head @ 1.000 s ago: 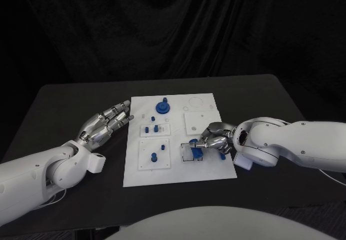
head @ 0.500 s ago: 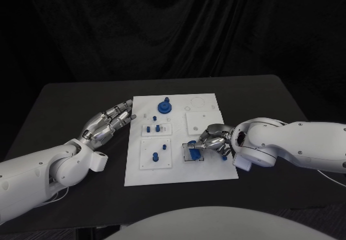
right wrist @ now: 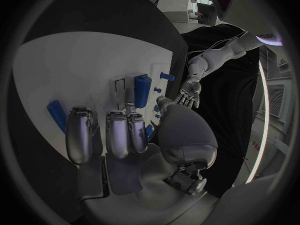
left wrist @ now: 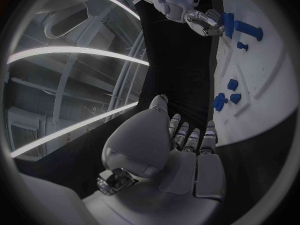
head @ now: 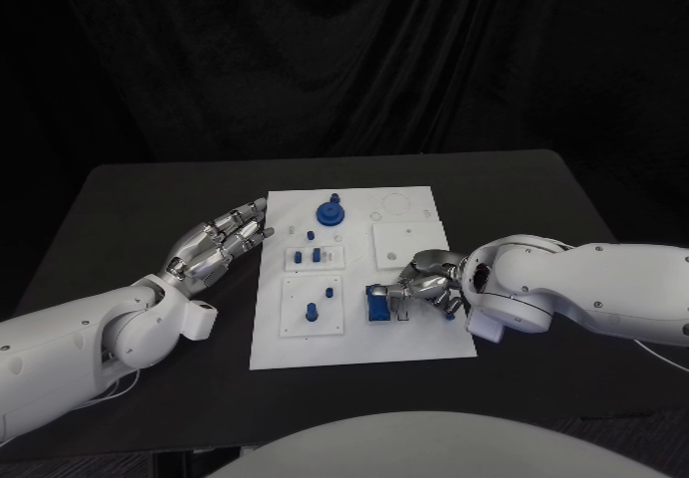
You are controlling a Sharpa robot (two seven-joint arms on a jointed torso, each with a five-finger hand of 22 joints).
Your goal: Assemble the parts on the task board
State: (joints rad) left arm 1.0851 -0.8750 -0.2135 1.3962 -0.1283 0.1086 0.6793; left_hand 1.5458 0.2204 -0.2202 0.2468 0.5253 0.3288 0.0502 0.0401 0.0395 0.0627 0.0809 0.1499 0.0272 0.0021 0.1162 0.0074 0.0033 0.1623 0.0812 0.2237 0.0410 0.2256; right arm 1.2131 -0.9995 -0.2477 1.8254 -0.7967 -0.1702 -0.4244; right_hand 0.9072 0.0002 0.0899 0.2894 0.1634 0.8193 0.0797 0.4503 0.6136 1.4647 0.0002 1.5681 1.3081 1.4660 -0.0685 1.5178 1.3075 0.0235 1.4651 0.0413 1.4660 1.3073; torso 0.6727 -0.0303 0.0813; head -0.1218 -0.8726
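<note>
The left robot hand (head: 215, 244) hovers open and empty, fingers extended, above the black surface (head: 129, 209) beside the left edge of the task board (head: 416, 344). The board looks like rigid, smooth white plastic with shallow square recesses. Near its right edge, the right robot hand (head: 424, 284) pinches a blue block (head: 377, 303), held upright over a recess. This part is probably light, hard and slick; gripping its flat sides seems best.
</note>
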